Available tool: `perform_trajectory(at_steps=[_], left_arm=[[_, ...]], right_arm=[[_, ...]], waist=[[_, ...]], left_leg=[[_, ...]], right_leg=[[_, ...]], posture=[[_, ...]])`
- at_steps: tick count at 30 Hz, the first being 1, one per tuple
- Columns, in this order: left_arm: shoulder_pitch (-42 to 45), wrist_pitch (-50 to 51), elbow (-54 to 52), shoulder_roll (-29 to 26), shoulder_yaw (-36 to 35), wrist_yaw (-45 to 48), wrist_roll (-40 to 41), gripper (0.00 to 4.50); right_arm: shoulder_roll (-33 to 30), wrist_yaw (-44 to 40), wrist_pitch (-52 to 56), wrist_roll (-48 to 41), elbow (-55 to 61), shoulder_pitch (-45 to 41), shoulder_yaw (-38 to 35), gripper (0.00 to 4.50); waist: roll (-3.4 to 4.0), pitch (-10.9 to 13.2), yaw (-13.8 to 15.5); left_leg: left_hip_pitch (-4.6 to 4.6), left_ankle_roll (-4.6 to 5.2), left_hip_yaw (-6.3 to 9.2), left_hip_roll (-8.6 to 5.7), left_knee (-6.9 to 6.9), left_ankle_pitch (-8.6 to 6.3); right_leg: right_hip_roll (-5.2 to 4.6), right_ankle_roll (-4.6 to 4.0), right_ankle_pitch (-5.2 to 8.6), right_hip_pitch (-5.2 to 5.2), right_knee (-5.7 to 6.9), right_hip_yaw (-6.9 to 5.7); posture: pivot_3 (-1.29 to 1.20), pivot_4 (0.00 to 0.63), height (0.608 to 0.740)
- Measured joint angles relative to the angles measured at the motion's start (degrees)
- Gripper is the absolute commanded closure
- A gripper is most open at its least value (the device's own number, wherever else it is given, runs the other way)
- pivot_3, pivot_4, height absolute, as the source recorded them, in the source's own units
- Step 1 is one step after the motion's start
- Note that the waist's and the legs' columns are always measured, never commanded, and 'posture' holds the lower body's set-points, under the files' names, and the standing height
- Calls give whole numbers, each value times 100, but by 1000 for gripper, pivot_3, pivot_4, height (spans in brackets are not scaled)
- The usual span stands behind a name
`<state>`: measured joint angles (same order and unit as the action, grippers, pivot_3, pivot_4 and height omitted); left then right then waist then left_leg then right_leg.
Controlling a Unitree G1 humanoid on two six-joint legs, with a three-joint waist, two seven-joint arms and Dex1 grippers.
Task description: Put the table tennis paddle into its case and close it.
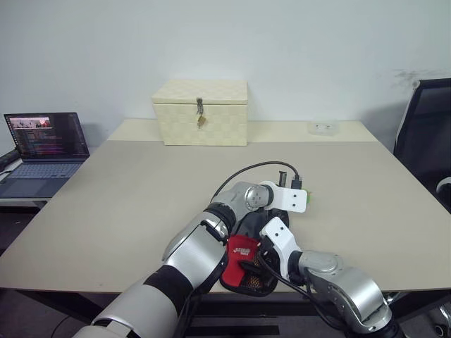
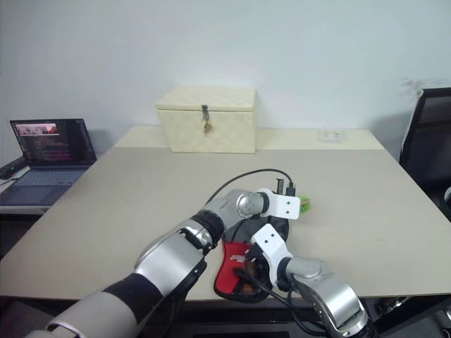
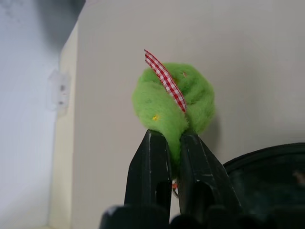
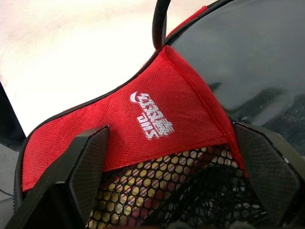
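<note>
I see the case (image 1: 243, 264) low in the frame at the table (image 1: 141, 190) near edge, just right of centre. It looks soft and floppy, so I judge it will buckle unless pinned. My right gripper (image 4: 176, 171) spreads wide over the red and mesh end, pads (image 4: 88, 160) either side. My left gripper (image 3: 174, 157) pinches the fuzzy green pull tag (image 3: 174, 102), a light, squashy hold, the best place to draw the zip.
</note>
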<state>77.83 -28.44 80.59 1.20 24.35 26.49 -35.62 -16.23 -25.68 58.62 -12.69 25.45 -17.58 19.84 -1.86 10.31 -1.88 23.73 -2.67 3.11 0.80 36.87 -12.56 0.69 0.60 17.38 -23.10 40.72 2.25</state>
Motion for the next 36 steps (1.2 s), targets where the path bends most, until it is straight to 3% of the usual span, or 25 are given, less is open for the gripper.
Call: perform_trajectory(at_steps=[4, 7, 14, 21, 30, 36], left_arm=[[-21, -72, -3, -44, -68, 159, 160, 2275], [-97, -76, -11, -152, -120, 240, 210, 1248], [-226, -40, -12, -618, -581, 829, 669, 1248], [-223, 172, -231, -997, -1635, 1268, 1750, 1248], [-809, 1133, -511, -1542, -2645, 3056, 3063, 1248], [-1482, 1856, -770, -1542, -2706, 4560, 3467, 1248]], right_arm=[[98, -33, 0, -9, -184, -126, 35, 0], [168, -50, 0, -24, -360, -226, 74, 0], [222, -241, -5, -137, -778, -591, -2, 0], [-84, -651, 270, -527, -770, -821, -321, 0], [-1154, -1333, 1020, -1654, 216, -1070, -1473, 0], [-2275, -1727, -54, -1276, -626, -1455, -1588, 0]], waist=[[-5, -16, -59], [-7, -14, -131], [-7, -16, -186], [-7, -13, -166], [-5, -9, -124], [-9, -2, -110]], left_leg=[[-15, 0, -5, 1, 0, 0], [-79, 1, -7, 2, -16, -1], [-103, 1, -8, 9, -29, 0], [-84, 1, -5, 7, -25, 0], [-70, 2, -2, 0, -73, -1], [-70, 3, -4, -1, -77, -1]], right_leg=[[1, 0, 0, 10, 5, 7], [2, 1, 2, 73, -5, 10], [5, 4, 0, 97, -29, 9], [4, 6, -2, 87, -32, 6], [-6, 0, -5, 80, -82, -1], [-5, 3, -1, 78, -84, 0]], posture=[[0, 150, 740], [0, 150, 740], [0, 150, 740], [0, 150, 740], [0, 150, 740], [0, 150, 740]])
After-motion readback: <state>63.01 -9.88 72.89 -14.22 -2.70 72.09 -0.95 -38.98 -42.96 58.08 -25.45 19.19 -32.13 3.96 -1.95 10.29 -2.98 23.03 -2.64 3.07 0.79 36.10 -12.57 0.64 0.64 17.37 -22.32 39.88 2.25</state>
